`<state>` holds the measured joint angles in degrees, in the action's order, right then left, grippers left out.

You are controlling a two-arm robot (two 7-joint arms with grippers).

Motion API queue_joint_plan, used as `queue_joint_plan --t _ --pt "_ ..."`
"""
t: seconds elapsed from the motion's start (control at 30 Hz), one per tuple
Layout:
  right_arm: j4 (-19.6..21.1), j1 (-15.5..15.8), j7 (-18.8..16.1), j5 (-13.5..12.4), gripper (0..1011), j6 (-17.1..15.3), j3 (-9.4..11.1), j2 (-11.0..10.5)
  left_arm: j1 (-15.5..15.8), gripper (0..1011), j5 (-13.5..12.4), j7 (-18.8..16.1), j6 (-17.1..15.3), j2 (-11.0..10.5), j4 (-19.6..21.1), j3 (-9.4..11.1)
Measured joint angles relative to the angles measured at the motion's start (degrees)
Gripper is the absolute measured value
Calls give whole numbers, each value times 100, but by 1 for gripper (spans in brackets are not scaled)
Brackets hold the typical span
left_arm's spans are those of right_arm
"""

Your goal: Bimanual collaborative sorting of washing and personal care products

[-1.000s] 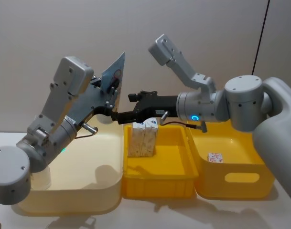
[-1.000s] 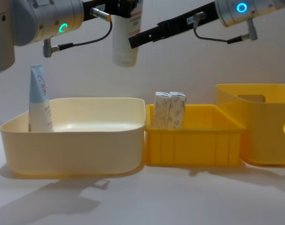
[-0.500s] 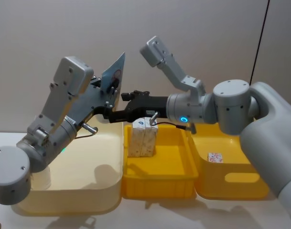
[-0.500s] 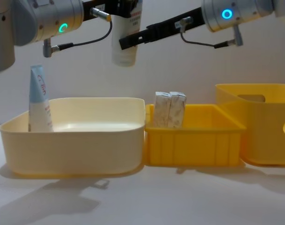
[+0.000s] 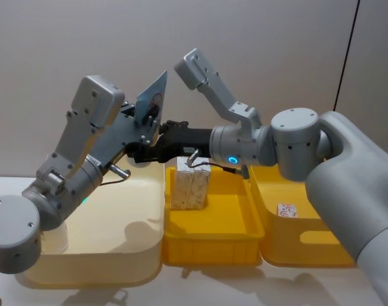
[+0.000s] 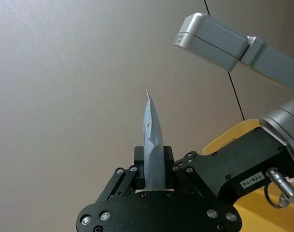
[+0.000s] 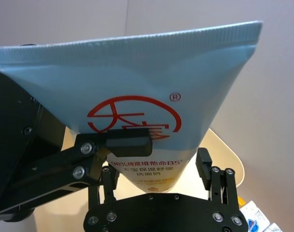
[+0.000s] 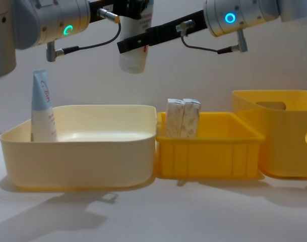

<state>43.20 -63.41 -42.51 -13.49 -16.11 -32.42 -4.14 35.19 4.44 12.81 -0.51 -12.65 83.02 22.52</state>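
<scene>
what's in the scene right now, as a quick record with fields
held tube: cap down above the cream bin
left pincer: shut on held tube
right pincer: open, straddling held tube
second tube: upright in cream bin
beige cartons: two, in middle yellow bin
white carton: in right yellow bin

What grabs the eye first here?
A light-blue squeeze tube held aloft, cap down, above the cream bin by the left gripper, shut on it. The right gripper reaches across with its fingers open on either side of the tube. Two beige-patterned cartons stand in the small yellow bin.
</scene>
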Motion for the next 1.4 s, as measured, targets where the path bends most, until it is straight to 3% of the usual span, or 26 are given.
queue_joint_plan --t 0.37,1.07,1.4 --pt "-77 -24 32 -9 713 52 -15 57 0 217 0 0 0 0 0 0" --pt "-125 -41 46 -19 599 83 -23 93 0 217 0 -1 0 0 0 0" --pt "-132 -45 50 -19 593 87 -23 98 0 216 0 0 0 0 0 -1"
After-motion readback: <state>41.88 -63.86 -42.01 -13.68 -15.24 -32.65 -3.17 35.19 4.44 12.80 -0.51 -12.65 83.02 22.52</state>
